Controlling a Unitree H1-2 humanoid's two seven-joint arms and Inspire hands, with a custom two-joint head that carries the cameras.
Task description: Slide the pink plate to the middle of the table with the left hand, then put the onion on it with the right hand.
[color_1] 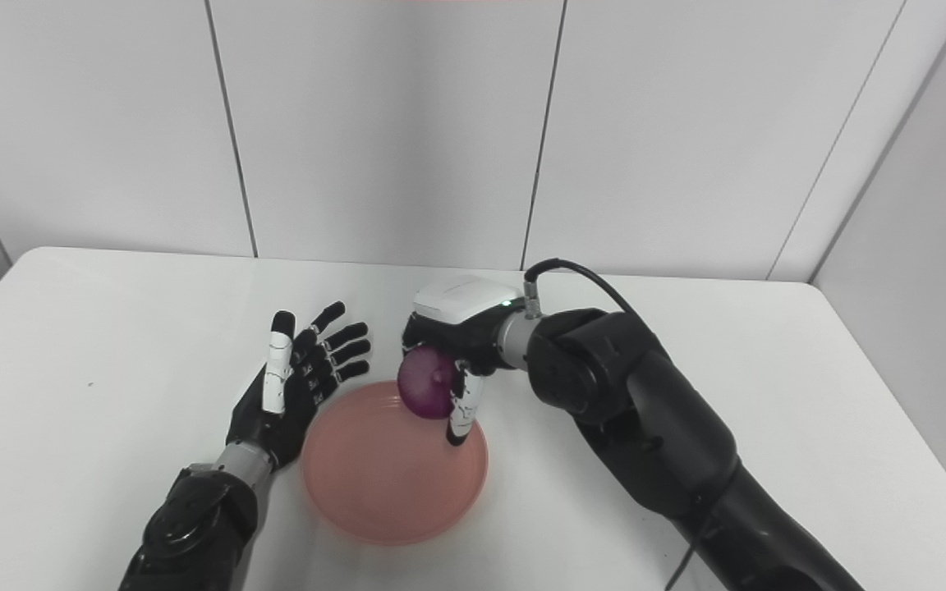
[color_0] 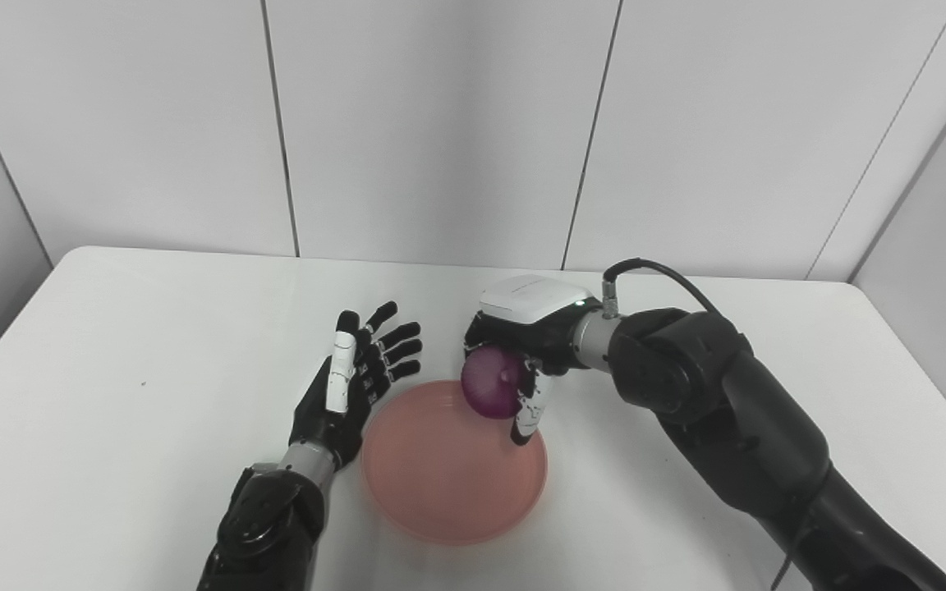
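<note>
i have the onion [color_0: 491, 392] in my right hand [color_0: 522, 349], fingers curled around it from above and behind, thumb reaching down past its near side, so the hand is closed on it and carrying its weight. the pink plate [color_0: 448, 484] lies flat on the white table [color_0: 112, 345] roughly in the middle, so i judge the slide part done and the placing part in hand. the relation that matters now: the onion hangs over the far right edge of the plate, not over its centre, and from these 2 views i cannot tell whether it is touching the rim or floating just above it. the centre of the plate lies toward me and a little to the left of the onion, so the next move should bring the right hand back toward my body and down before letting go; released where it is, a round onion could roll off the rim onto the table. my left hand [color_0: 358, 369] is just beside the plate's left edge, palm turned toward the plate, fingers spread and straight, holding nothing and apparently not touching the plate. it is nearer the plate's left side, but the placing belongs to the right hand.
</note>
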